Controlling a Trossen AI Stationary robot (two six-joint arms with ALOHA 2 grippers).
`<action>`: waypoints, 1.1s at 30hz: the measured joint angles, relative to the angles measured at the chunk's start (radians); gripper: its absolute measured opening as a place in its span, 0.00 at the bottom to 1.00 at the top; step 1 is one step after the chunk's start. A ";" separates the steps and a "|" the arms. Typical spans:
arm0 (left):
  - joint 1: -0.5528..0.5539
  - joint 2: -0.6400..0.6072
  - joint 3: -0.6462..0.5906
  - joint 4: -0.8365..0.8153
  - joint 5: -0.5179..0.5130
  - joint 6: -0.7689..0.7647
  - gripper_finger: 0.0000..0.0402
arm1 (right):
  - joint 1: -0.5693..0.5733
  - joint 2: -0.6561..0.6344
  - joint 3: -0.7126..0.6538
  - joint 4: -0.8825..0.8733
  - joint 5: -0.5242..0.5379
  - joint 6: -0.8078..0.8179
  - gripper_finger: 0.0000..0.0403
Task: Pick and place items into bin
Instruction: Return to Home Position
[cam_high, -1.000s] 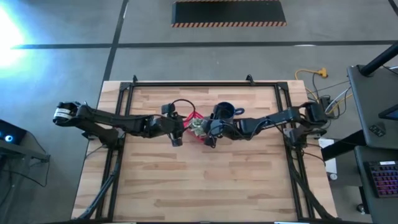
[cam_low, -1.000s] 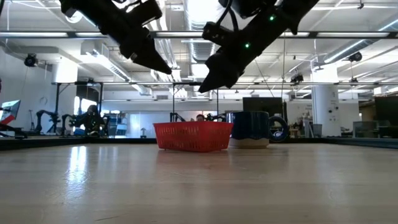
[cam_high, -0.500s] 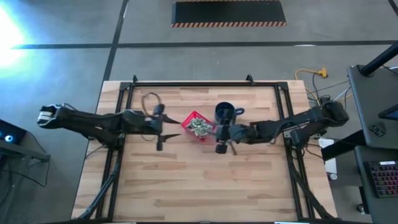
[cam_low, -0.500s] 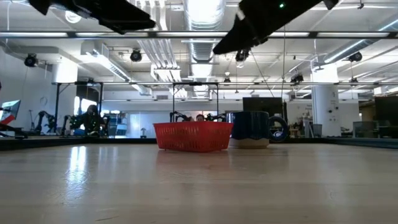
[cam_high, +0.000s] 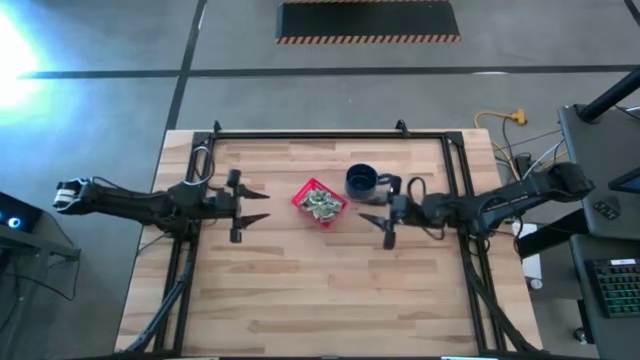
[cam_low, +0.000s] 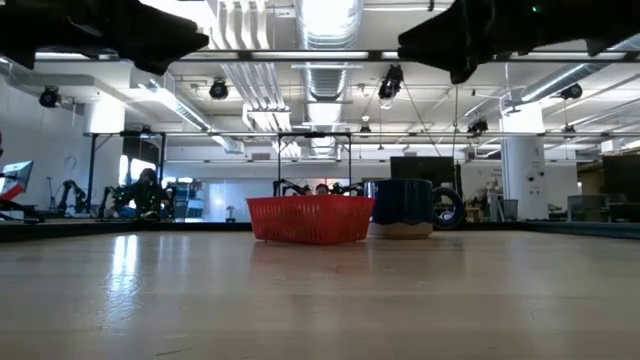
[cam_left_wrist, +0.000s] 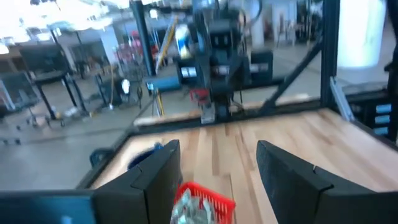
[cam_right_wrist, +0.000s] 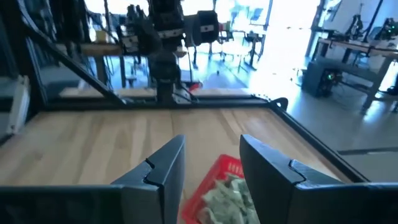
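Wood planks of the table (cam_low: 320, 300) fill the near part of the low view. Past them stands the bin (cam_low: 310, 220), a red basket resting flat on the table, with the dark blue mug (cam_low: 405, 208) just beside it on one side. At that level the bin's walls hide its contents, and the arms appear only as dark shapes high above it. The high view shows what the low view cannot: the items (cam_high: 320, 205) lie heaped inside the bin, pale green and white, and none are on the planks around it. It also places the left gripper (cam_high: 260, 205) well apart from the bin on its left. The right gripper (cam_high: 373, 207) is on the bin's opposite side, beside the mug and clear of the bin. The wrist views settle the fingers. Each gripper's pair is partly open with nothing between them, and the bin with its heap of items shows through the gap. Beyond the bin, each wrist view shows the table's far edge and the room behind it.
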 joint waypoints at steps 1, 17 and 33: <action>0.000 -0.014 -0.014 0.031 0.000 0.003 0.49 | 0.006 -0.006 -0.022 0.038 0.000 0.006 0.36; 0.002 -0.198 -0.223 0.130 0.009 0.001 0.49 | 0.003 -0.147 -0.263 0.272 0.004 0.000 0.35; 0.002 -0.486 -0.259 -0.142 0.009 0.023 0.49 | 0.026 -0.559 -0.462 0.181 0.005 -0.077 0.34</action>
